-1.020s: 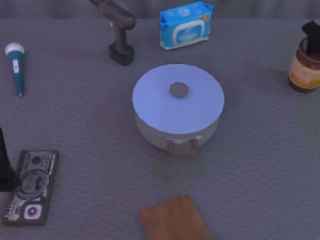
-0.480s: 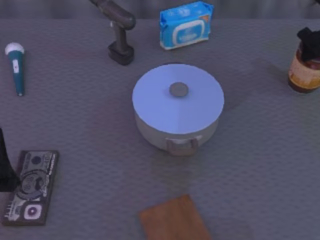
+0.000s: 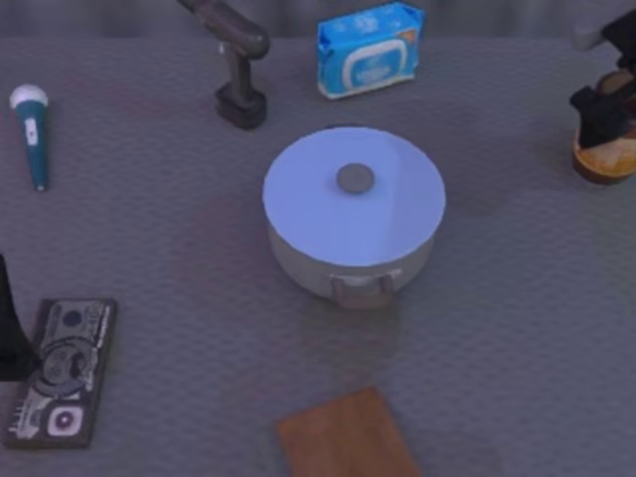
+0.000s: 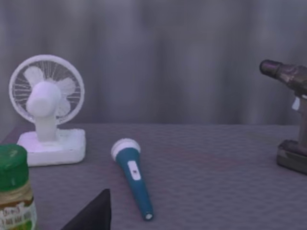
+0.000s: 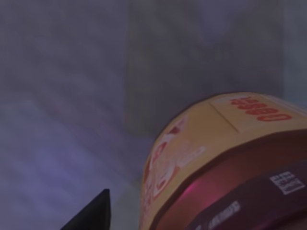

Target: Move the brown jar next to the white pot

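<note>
The brown jar (image 3: 606, 157), with its yellow-orange label, stands at the far right edge of the table, well apart from the white pot (image 3: 354, 209) in the middle. My right gripper (image 3: 602, 107) hangs directly over the jar and hides its lid from above. In the right wrist view the jar (image 5: 225, 163) fills the frame close up. One dark fingertip (image 5: 93, 211) stands off its side with a gap between them, so the gripper is open and not touching. My left arm (image 3: 8, 333) sits parked at the left edge, its gripper open.
A blue wipes pack (image 3: 370, 48) and a drill (image 3: 238, 70) lie behind the pot. At the left lie a teal microphone (image 3: 32, 134) and a dark banknote card (image 3: 62, 370). A wooden board (image 3: 346, 435) is at the front. A white fan (image 4: 47, 110) and a green-capped bottle (image 4: 14, 191) are near the left arm.
My right gripper has come down and forward over the brown jar, now covering its lid. The jar, the pot and the left arm have not moved.
</note>
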You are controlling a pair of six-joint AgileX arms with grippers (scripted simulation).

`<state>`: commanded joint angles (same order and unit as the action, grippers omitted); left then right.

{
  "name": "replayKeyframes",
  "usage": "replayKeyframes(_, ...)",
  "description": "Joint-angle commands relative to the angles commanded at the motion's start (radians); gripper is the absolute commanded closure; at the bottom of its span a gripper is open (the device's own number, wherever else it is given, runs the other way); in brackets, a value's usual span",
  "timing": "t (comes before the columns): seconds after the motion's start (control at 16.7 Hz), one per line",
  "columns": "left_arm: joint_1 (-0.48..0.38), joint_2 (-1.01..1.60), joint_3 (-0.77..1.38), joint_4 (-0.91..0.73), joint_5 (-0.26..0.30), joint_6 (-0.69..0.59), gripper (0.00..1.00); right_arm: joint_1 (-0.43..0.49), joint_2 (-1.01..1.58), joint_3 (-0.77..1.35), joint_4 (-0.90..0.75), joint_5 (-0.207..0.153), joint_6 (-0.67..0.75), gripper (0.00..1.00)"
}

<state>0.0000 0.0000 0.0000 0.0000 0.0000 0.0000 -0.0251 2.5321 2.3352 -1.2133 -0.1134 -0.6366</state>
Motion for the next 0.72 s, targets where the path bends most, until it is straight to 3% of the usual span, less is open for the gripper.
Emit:
replayKeyframes(0.24, 0.000, 0.000, 0.000, 0.000, 0.000, 0.000, 0.00, 0.000, 0.000, -0.003, 0.003, 0.000, 0.000, 0.00)
replayKeyframes(0.72, 0.000, 0.000, 0.000, 0.000, 0.000, 0.000, 0.00, 0.000, 0.000, -0.003, 0.003, 0.000, 0.000, 0.60)
